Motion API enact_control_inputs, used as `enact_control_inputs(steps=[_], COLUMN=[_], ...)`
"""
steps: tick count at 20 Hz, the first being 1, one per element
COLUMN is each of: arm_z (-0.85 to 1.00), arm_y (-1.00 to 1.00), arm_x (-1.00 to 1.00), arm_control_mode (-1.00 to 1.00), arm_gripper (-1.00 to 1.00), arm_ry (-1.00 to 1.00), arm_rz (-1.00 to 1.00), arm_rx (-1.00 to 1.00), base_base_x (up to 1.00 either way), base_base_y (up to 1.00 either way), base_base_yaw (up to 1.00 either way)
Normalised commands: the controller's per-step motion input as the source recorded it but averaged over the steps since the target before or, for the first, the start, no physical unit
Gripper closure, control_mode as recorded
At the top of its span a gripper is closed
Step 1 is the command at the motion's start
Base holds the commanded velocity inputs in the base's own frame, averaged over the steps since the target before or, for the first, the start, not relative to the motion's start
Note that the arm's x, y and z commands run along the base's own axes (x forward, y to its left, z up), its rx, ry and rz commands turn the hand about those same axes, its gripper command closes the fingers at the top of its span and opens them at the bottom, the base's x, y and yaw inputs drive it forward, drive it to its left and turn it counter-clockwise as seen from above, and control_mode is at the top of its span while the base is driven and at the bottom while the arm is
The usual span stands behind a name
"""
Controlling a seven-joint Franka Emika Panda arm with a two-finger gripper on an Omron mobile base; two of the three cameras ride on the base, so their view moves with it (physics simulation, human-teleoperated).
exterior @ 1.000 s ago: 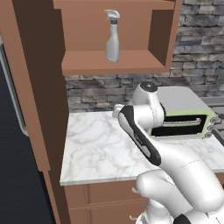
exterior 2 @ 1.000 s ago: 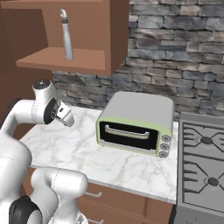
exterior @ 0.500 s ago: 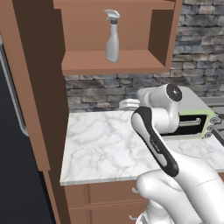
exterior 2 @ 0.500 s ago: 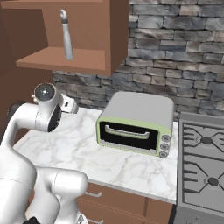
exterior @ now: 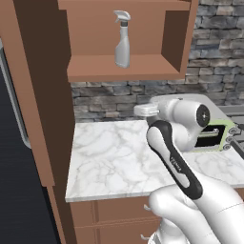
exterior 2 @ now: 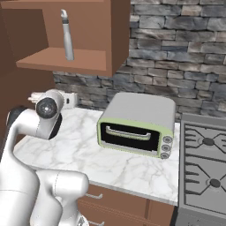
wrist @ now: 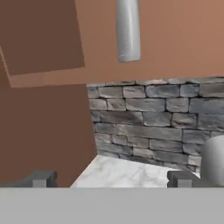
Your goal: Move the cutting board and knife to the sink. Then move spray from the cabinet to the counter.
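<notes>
A: Where's the spray [exterior: 122, 40]?
B: Upright on the cabinet [exterior: 177, 38] shelf, near its front edge, open space both sides.
A: Claw?
B: Gripper [wrist: 111, 178] fingers wide apart, empty, over the counter [exterior: 112, 157] below the shelf; toaster oven [exterior 2: 136, 123] to its right.

The left base view looks forward and down from behind the arm's left, the right base view from behind its right. Both share the bench [exterior: 114, 157], the cabinet [exterior: 128, 71] with the spray [exterior: 122, 40] and the stone wall [exterior 2: 176, 57]. The hand view sits close and low over the bench, looking at the cabinet's shelf and the wall.
</notes>
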Motion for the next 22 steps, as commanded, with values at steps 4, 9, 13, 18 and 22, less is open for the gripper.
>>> enact_control_inputs(steps=[4, 9, 13, 18, 22], arm_z=[0.46, 0.46, 0.46, 0.31, 0.09], arm_y=[-0.01, 0.00, 0.00, 0.00, 0.00], arm_x=[0.00, 0.00, 0.00, 0.08, 0.18], arm_control_mode=[-1.00, -1.00, -1.00, -1.00, -1.00], arm_gripper=[-1.00, -1.00, -1.00, -1.00, -1.00], arm_ry=[-0.34, -0.32, -0.24, -0.12, -0.02], arm_rz=[0.04, 0.01, 0.00, 0.00, 0.00], arm_rx=[-0.04, -0.06, -0.06, -0.02, 0.00], base_base_x=[0.00, 0.00, 0.00, 0.00, 0.00], base_base_y=[0.00, 0.00, 0.00, 0.00, 0.00], base_base_yaw=[0.00, 0.00, 0.00, 0.00, 0.00])
